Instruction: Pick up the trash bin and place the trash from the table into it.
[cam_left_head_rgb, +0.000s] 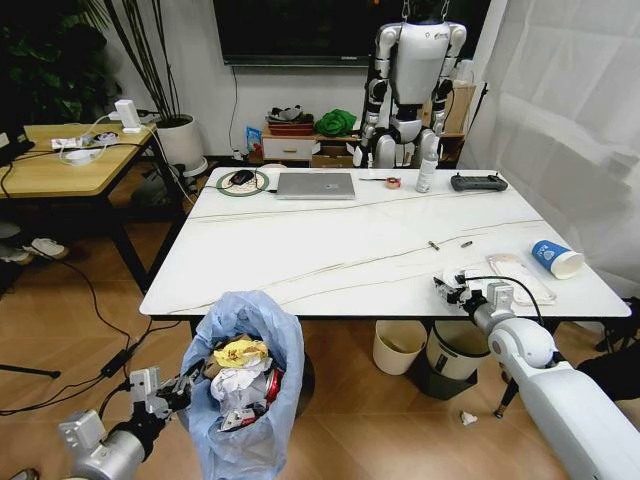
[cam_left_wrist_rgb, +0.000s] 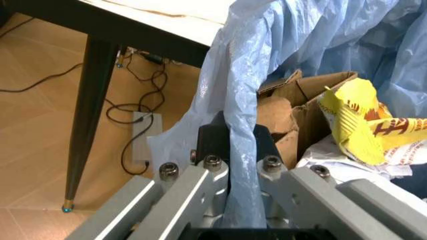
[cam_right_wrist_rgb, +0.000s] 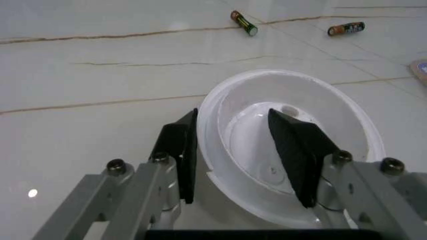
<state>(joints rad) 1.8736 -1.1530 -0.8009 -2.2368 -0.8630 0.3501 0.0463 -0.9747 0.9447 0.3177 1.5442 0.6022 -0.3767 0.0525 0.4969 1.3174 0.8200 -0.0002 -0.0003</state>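
Observation:
The trash bin (cam_left_head_rgb: 250, 400), lined with a crinkled light-blue bag (cam_left_wrist_rgb: 280, 45), hangs off the floor just in front of the table (cam_left_head_rgb: 330, 250). My left gripper (cam_left_head_rgb: 170, 392) (cam_left_wrist_rgb: 240, 132) is shut on its rim and liner. Inside lie a yellow wrapper (cam_left_head_rgb: 240, 352) (cam_left_wrist_rgb: 353, 115), white tissues (cam_left_head_rgb: 238, 385), a red can (cam_left_head_rgb: 272, 385) and cardboard (cam_left_wrist_rgb: 293, 110). Near the table's front right edge my right gripper (cam_left_head_rgb: 452, 288) (cam_right_wrist_rgb: 233, 117) stands open over a white round lid (cam_right_wrist_rgb: 293, 145), one finger outside its rim and one inside. A blue paper cup (cam_left_head_rgb: 555, 258) lies on its side at the far right.
Two batteries (cam_right_wrist_rgb: 243, 22) (cam_right_wrist_rgb: 345, 28) and a clear wrapper (cam_left_head_rgb: 520, 275) lie by the right gripper. A laptop (cam_left_head_rgb: 316, 185), bottle (cam_left_head_rgb: 426, 175) and controller (cam_left_head_rgb: 478, 182) line the far edge. A cream bin (cam_left_head_rgb: 398, 345) and grey bin (cam_left_head_rgb: 458, 350) stand under the table.

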